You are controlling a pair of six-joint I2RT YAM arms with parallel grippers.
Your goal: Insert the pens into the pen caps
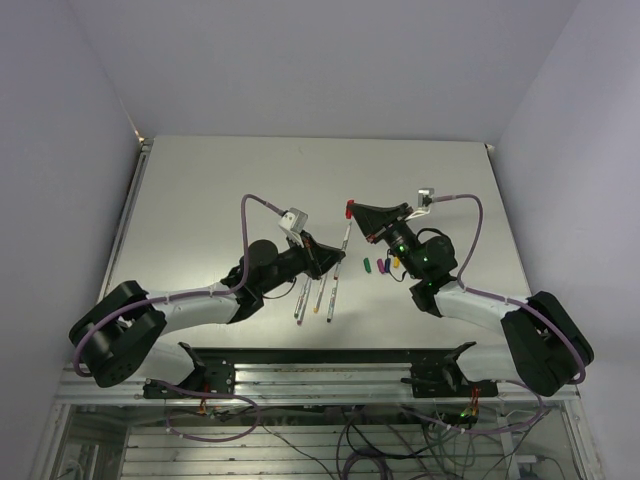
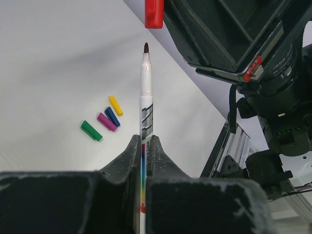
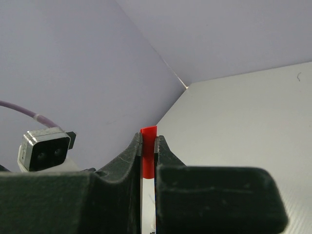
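My left gripper (image 2: 145, 141) is shut on a silvery pen (image 2: 146, 107) that points upward, dark red tip (image 2: 146, 47) bare. My right gripper (image 3: 148, 141) is shut on the red pen cap (image 3: 148, 146). In the left wrist view that red cap (image 2: 154, 12) hangs just above the pen tip, a small gap between them. From above, the held pen (image 1: 344, 238) rises from the left gripper (image 1: 322, 256) toward the red cap (image 1: 348, 207) in the right gripper (image 1: 353, 210). Green (image 2: 91, 130), magenta (image 2: 106, 122), blue (image 2: 112, 116) and yellow (image 2: 115, 105) caps lie on the table.
Four other pens (image 1: 320, 297) lie side by side on the table near the left arm. The loose caps (image 1: 381, 266) sit in a short row under the right arm. The metal frame (image 1: 330, 360) runs along the near table edge.
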